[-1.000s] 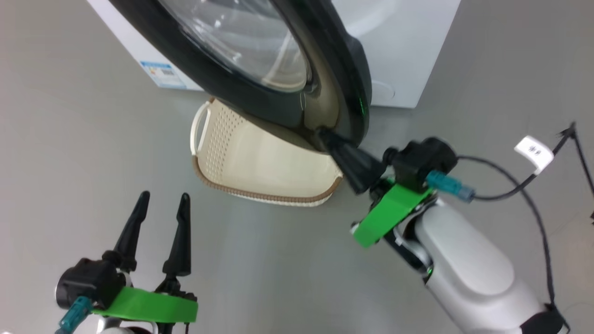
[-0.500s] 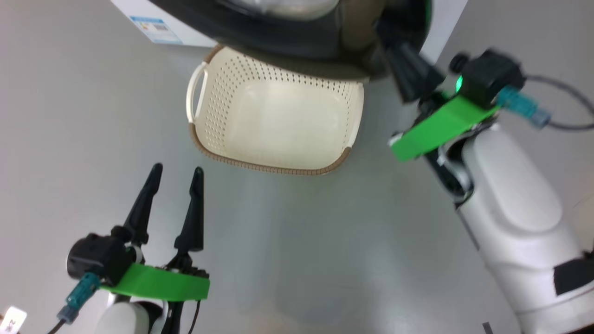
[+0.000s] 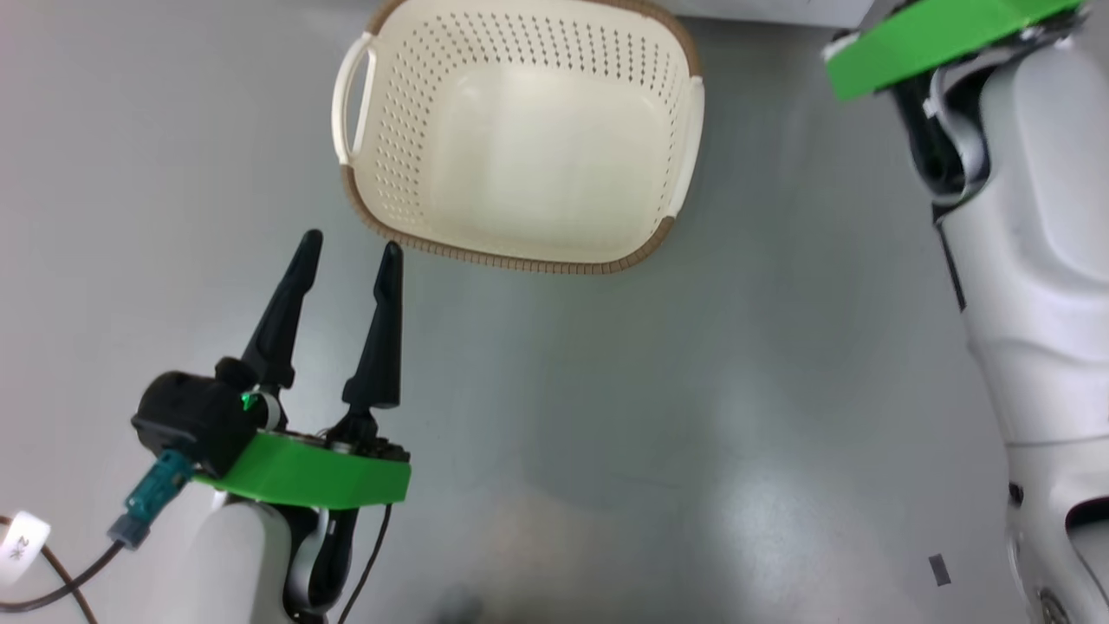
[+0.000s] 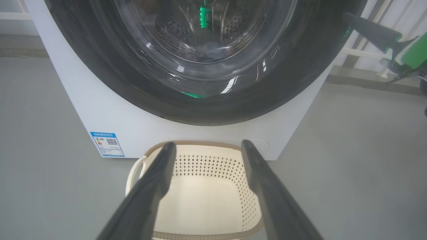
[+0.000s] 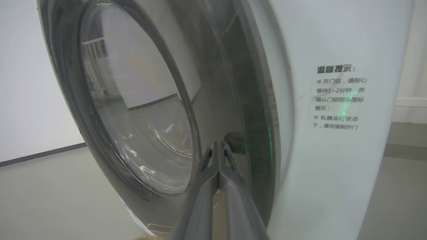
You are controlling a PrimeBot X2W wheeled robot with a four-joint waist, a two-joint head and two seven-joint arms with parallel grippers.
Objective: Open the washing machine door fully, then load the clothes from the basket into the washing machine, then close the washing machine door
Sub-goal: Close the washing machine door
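The left jaws stand spread and empty above the floor (image 3: pixel 606 451). Their fingers (image 3: pixel 282 303) point toward the basket (image 3: pixel 407 130), near its front left corner but apart from it. The basket sits on the floor at the foot of the washing machine (image 4: pixel 160 130), just right of the blue sticker (image 4: pixel 107 144), and nothing lies in it. Behind the glass a pale patch (image 4: pixel 208 50) may be the clothes; I cannot tell. Loading therefore looks finished, and the step in hand seems to be shutting the door (image 4: pixel 110 76). Its black rim lies close against the white front, but I cannot tell whether the latch has caught. The right jaws are pressed together and pinch nothing. Their tips sit at the door's right edge, beside the dark handle recess (image 5: pixel 235 141), and seem to touch it. The next move likely calls for a firm, straight push there until the door latches.
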